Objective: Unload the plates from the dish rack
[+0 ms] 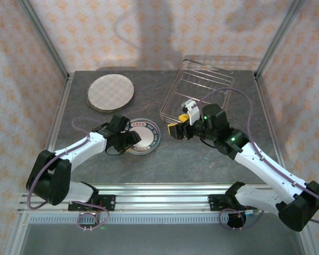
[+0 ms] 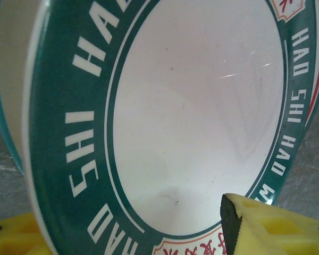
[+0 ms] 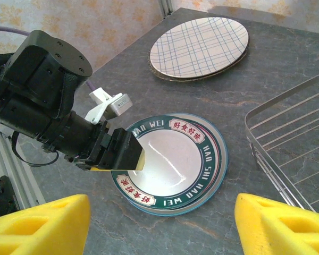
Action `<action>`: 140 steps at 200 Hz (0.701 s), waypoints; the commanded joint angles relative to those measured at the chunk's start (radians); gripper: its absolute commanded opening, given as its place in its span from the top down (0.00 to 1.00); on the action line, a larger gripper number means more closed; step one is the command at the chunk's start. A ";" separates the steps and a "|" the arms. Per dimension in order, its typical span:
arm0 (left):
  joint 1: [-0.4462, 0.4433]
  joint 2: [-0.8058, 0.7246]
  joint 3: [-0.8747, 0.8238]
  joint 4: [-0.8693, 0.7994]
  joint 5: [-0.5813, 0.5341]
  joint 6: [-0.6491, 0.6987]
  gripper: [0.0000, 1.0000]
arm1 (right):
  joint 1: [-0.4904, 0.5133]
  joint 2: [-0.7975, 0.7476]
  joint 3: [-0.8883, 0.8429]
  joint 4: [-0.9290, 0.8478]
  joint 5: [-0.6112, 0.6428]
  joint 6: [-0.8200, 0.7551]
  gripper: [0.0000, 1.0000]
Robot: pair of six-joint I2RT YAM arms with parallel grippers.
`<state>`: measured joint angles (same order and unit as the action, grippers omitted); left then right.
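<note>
Directly beneath the left end effector (image 1: 133,139) a white plate with a dark green lettered rim (image 1: 149,133) lies on top of another plate on the grey bench (image 1: 202,156). The end effector hangs over the plate's rim on the side nearest its own arm. In the left wrist view its yellow fingers (image 2: 279,228) stand well apart at the two lower corners, with the plate's rim and white centre showing between them. The jaws are parted and not clamped on the plate.

Beyond this end effector, farther from the arm bases, a plaid beige plate (image 1: 110,91) rests on top of another plate whose darker edge shows beneath it. The pile is well apart from the green-rimmed plate.

Just past that plate's far side hovers the right end effector (image 1: 178,123), between the plate and the wire dish rack (image 1: 202,85). Its yellow fingers (image 3: 37,226) are spread wide with nothing between them, aimed toward the plate and the left end effector. The rack sits behind and to the right of it, near the bench's back corner.
</note>
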<state>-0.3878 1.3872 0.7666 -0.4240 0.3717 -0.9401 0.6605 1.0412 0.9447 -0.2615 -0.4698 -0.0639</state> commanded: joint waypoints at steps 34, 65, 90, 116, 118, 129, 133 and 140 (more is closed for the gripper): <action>-0.023 0.032 0.072 -0.090 -0.059 0.043 0.32 | 0.006 0.002 0.038 0.002 0.022 0.010 0.28; -0.026 0.050 0.087 -0.101 -0.064 0.047 0.31 | 0.006 0.005 0.043 -0.001 0.023 0.010 0.28; -0.029 0.058 0.110 -0.134 -0.083 0.056 0.28 | 0.006 0.007 0.043 -0.004 0.030 0.009 0.28; -0.031 0.064 0.131 -0.165 -0.098 0.066 0.28 | 0.007 0.006 0.046 -0.005 0.046 0.012 0.28; -0.031 0.064 0.132 -0.167 -0.098 0.067 0.28 | 0.006 0.006 0.047 -0.005 0.048 0.012 0.28; -0.031 0.062 0.137 -0.173 -0.103 0.067 0.28 | 0.006 0.006 0.049 -0.007 0.055 0.013 0.28; -0.031 0.062 0.139 -0.178 -0.103 0.067 0.28 | 0.006 0.006 0.051 -0.009 0.060 0.013 0.28; -0.031 0.060 0.141 -0.185 -0.108 0.068 0.28 | 0.006 0.006 0.053 -0.009 0.069 0.016 0.28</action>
<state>-0.4110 1.4445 0.8783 -0.5449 0.3115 -0.8936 0.6605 1.0485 0.9531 -0.2695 -0.4438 -0.0605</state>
